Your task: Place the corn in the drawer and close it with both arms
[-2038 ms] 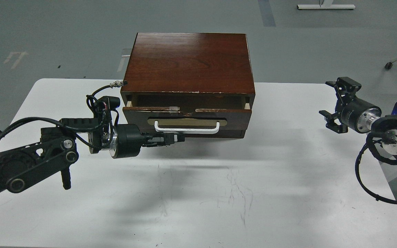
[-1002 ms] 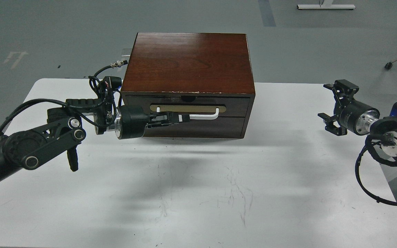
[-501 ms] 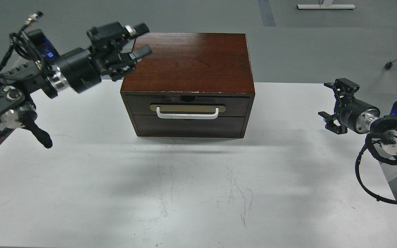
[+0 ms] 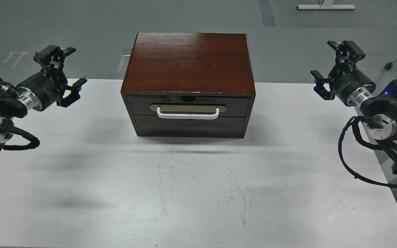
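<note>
The dark brown drawer (image 4: 188, 105) with its white bar handle (image 4: 187, 114) on a beige oval plate is shut flush in the wooden cabinet (image 4: 189, 62) at the table's back middle. The corn is out of view. My left gripper (image 4: 68, 69) is open and empty, held above the table's left side, well left of the cabinet. My right gripper (image 4: 329, 65) is open and empty, held above the table's right side, well right of the cabinet.
The white table (image 4: 198, 193) spreads in front of the cabinet, with faint scuff marks. A plain dark panel (image 4: 190, 126) lies under the drawer. The grey floor lies behind, with a white stand base (image 4: 326, 6) at the far back right.
The drawer was pushed shut by my left gripper, which then let go, rose and drew back to the left, now open. My right gripper has risen a little.
</note>
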